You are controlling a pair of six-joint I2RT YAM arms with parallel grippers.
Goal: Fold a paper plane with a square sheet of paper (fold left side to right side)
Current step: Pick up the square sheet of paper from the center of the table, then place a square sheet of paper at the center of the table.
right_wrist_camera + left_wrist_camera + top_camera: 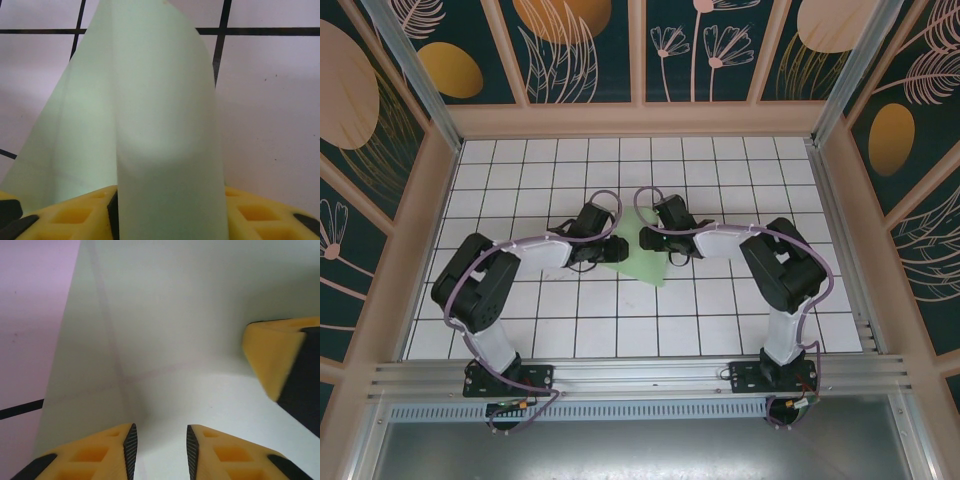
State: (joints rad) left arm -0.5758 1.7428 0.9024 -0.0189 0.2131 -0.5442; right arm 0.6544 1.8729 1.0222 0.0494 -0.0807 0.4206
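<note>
The square sheet of paper (642,262), pale mint green, lies on the tiled floor between my two grippers. My left gripper (609,250) is low over its left part. In the left wrist view the paper (190,315) spreads under that gripper (160,440), whose jaws stand apart with nothing pinched. A yellow finger of the right gripper (272,357) rests on the sheet at the right. My right gripper (656,239) is at the paper's far right edge. In the right wrist view a raised hump of paper (160,110) fills the gap between its jaws (167,200), touching both pads.
White tiles with dark grid lines (720,180) surround the paper. Wooden walls (640,120) enclose the floor at the back and sides. An aluminium rail (640,375) carries both arm bases along the near edge.
</note>
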